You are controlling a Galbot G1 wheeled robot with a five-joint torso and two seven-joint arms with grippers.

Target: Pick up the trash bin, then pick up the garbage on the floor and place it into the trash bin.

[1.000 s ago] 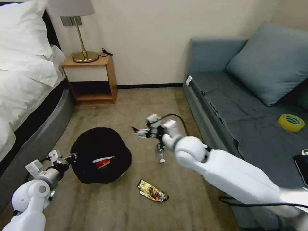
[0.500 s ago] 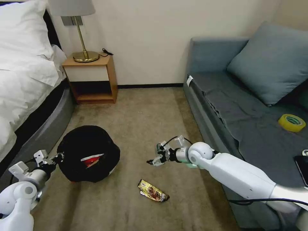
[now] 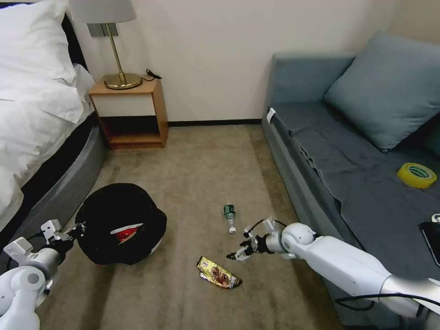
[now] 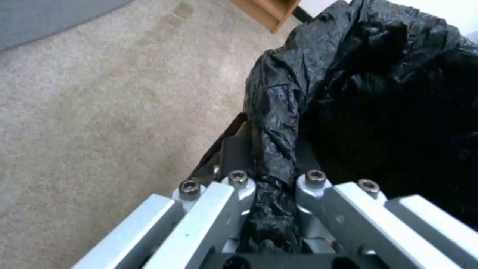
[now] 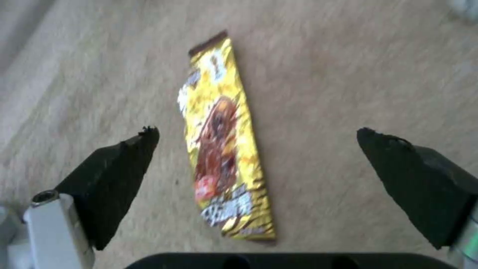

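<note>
The trash bin (image 3: pixel 120 215), round and lined with a glossy black bag (image 4: pixel 373 93), tilts its mouth towards me at the lower left. A red-and-white snack packet (image 3: pixel 124 233) lies inside it. My left gripper (image 3: pixel 75 228) is shut on the bag-covered rim (image 4: pixel 271 179). A gold-brown foil wrapper (image 3: pixel 218 272) lies flat on the carpet. My right gripper (image 3: pixel 238 253) hovers open just above and beyond it; in the right wrist view the wrapper (image 5: pixel 222 149) lies between the spread black fingertips (image 5: pixel 119 175). A small clear green-labelled bottle (image 3: pixel 229 215) lies on the floor beyond the gripper.
A bed (image 3: pixel 36 119) runs along the left. A wooden nightstand (image 3: pixel 130 112) with a lamp (image 3: pixel 120 78) stands by the far wall. The grey sofa (image 3: pixel 348 151) on the right carries a yellow tape roll (image 3: pixel 416 175) and a black phone (image 3: pixel 431 238). Open carpet lies between them.
My right gripper has swung down and back from beside the bottle to over the foil wrapper, uncovering the bottle. My left gripper has drawn the bin leftward.
</note>
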